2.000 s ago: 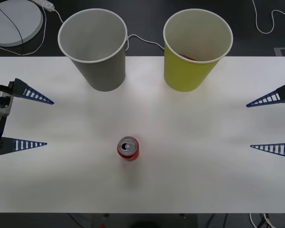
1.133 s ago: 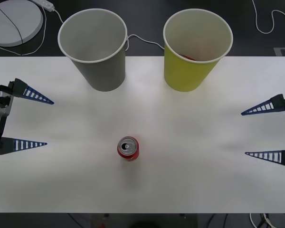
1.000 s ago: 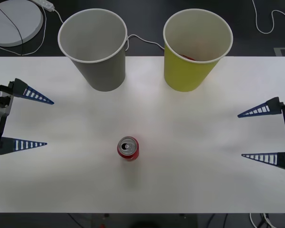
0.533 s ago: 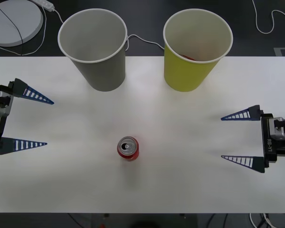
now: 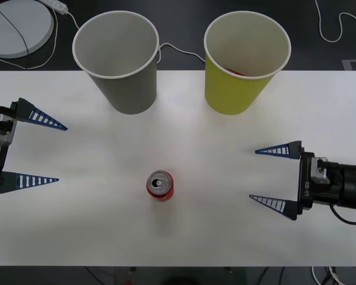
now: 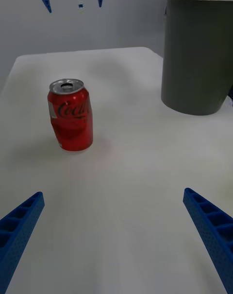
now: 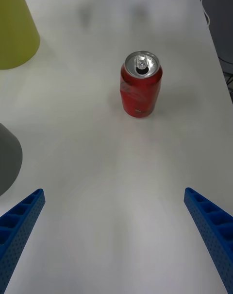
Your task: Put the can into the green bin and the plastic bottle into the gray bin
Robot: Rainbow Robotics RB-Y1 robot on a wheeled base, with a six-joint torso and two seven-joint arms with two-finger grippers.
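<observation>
Right claw (image 5: 270,177) has slid, spread, toward the can (image 5: 160,185).

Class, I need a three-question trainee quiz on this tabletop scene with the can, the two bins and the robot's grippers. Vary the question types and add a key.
1. True or false: the can stands upright on the table.
2. Which bin stands on the robot's left side of the table?
A. the gray bin
B. the green bin
3. Fill in: the right gripper, reaching in from the table's right side toward the can, has its fingers ____.

Key:
1. True; its silver top faces up.
2. A.
3. Open, as are those of the left gripper, at the table's left edge.
</observation>
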